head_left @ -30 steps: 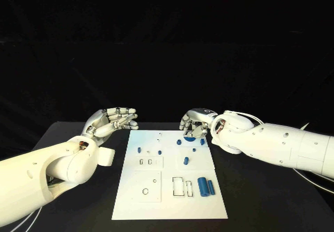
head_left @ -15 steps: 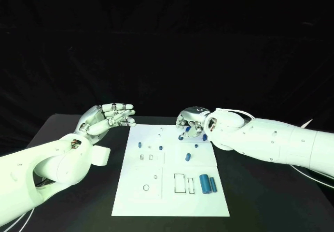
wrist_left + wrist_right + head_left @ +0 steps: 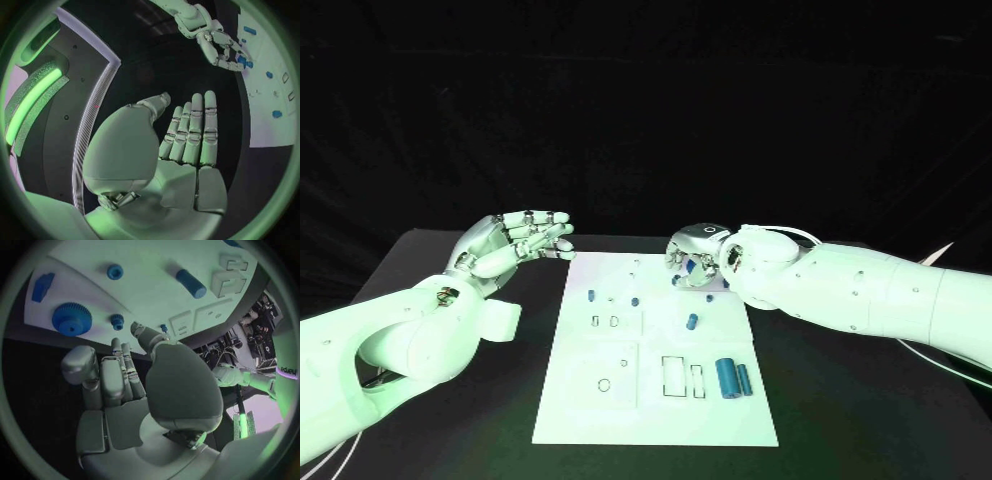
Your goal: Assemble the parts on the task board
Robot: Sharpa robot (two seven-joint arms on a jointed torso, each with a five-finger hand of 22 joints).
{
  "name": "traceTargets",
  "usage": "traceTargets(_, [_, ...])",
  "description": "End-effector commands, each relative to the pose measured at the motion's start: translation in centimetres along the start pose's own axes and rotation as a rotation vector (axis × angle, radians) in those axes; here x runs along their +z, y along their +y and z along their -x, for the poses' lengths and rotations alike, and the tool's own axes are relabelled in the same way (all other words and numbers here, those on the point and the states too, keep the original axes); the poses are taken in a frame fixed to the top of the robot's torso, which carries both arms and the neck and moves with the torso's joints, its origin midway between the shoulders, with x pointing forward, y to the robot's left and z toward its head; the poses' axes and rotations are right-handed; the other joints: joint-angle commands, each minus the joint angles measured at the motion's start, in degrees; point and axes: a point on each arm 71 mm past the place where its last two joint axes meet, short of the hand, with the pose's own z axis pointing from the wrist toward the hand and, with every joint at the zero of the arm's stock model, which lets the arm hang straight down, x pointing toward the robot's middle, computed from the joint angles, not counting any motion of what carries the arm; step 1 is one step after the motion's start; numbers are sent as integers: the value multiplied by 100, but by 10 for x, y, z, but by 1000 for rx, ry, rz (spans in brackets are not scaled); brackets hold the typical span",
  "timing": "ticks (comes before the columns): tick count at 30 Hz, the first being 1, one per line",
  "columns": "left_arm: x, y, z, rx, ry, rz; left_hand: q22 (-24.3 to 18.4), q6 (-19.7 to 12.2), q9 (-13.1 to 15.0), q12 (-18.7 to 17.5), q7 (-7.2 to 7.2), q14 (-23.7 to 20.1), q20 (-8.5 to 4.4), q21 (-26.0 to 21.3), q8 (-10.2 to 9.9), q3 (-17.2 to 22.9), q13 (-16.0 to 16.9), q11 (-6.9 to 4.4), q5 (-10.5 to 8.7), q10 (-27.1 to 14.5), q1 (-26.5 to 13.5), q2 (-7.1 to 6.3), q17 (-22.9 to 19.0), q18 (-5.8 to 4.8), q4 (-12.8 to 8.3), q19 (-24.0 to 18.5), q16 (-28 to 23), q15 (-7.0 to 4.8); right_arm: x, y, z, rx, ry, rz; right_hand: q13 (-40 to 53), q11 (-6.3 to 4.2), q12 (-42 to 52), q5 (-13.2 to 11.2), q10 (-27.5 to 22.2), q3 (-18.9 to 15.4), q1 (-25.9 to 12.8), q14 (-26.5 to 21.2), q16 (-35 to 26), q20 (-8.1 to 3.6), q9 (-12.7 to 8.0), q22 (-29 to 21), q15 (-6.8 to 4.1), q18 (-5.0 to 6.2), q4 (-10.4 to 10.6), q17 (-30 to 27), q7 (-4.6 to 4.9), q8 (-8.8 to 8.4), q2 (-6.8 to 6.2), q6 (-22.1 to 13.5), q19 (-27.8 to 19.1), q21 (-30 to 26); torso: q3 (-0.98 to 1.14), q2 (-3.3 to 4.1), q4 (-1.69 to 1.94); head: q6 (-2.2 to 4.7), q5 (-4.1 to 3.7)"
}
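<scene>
The white rectangular task board (image 3: 610, 400) is seen at frame centre, bare black table (image 3: 459, 420) flanking it. Two blue cylinders (image 3: 727, 378) lie at its lower right. The left hand (image 3: 516, 243), upper left, is held empty with fingers extended. The right hand (image 3: 701, 258) is curled empty over the top edge, a blue toothed gear (image 3: 72, 319) close by

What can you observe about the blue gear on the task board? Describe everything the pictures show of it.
The blue gear is a round, toothed disc with a raised hub at its middle, plastic-looking and matt. It lies flat on the white task board near one corner, beside a small blue block and a small blue peg. The right hand hovers close by with fingers curled, not touching it.
</scene>
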Motion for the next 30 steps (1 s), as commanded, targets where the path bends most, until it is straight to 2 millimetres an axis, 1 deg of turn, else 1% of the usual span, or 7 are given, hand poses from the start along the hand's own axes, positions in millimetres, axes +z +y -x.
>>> traceTargets(1, [1, -1, -1, -4, 7, -2, 88, -39, 88, -62, 89, -48, -3, 99, -80, -22, 53, -7, 21, 72, -127, 0, 105, 46, 24, 37, 130, -4, 0, -1, -2, -7, 7, -5, 109, -40, -33, 117, -295, -155, 148, 230, 151, 5, 89, 197, 15, -126, 80, 143, 12, -112, 56, 17, 118, 217, -10, 34, 20, 10, -10])
traceTargets(7, [1, -1, -1, -4, 9, 0, 89, -40, 88, -63, 90, -50, -2, 101, -80, -23, 53, -7, 21, 72, -128, 0, 106, 46, 24, 36, 130, -3, 1, -4, -3, -9, 4, -10, 139, -43, -21, 120, -211, -72, 179, 227, 222, 8, 118, 298, 15, -134, 92, 179, 13, -102, 94, 73, 123, 305, -14, 62, 42, 40, -23])
traceTargets(16, [1, -1, -1, -6, 9, 3, 103, -50, 88, -73, 101, -81, 7, 127, -93, -35, 55, 3, 16, 59, -175, 15, 137, 42, 54, 16, 140, 9, 1, -7, -5, -10, 8, -21, 142, -65, -40, 121, 7, 420, 158, 211, 352, 5, 199, 540, 2, -155, 112, 232, -5, -73, 75, 232, 113, 500, -22, 86, 67, 38, -30])
traceTargets(20, [1, -1, 0, -5, 9, 3, 106, -51, 88, -74, 102, -88, 9, 131, -95, -38, 55, 5, 15, 57, -184, 18, 144, 42, 60, 10, 143, 10, 1, -8, -6, -10, 12, -23, 134, -66, -47, 118, 22, 486, 143, 211, 371, 4, 210, 589, 1, -162, 112, 241, -5, -76, 57, 234, 119, 539, -27, 100, 75, 37, -42])
traceTargets(23, [1, -1, 0, -5, 9, 2, 106, -51, 88, -74, 102, -88, 9, 131, -95, -38, 55, 5, 15, 57, -184, 18, 144, 42, 60, 10, 143, 10, 2, -8, -8, -9, 16, -24, 129, -65, -51, 116, 26, 521, 125, 211, 380, 4, 218, 605, 2, -164, 119, 243, -4, -76, 50, 237, 117, 551, -21, 117, 80, 41, -46])
traceTargets(26, [1, -3, 0, -4, 10, 1, 106, -51, 88, -74, 102, -88, 9, 131, -95, -38, 55, 5, 15, 57, -184, 18, 144, 42, 60, 10, 143, 10, 1, -8, -8, -8, 19, -25, 127, -65, -50, 115, 31, 536, 118, 211, 387, 5, 222, 623, 2, -167, 122, 248, -6, -74, 48, 242, 120, 565, -29, 145, 90, 69, -52])
traceTargets(30, [1, -4, 1, -3, 9, 0, 107, -52, 88, -75, 102, -90, 10, 133, -96, -38, 56, 5, 15, 56, -187, 19, 147, 42, 62, 7, 144, 11, 2, -8, -9, -7, 23, -26, 122, -74, -44, 113, 71, 612, 92, 214, 415, 5, 246, 688, -4, -176, 134, 266, -18, -60, 51, 271, 130, 617, -32, 150, 97, 34, -51])
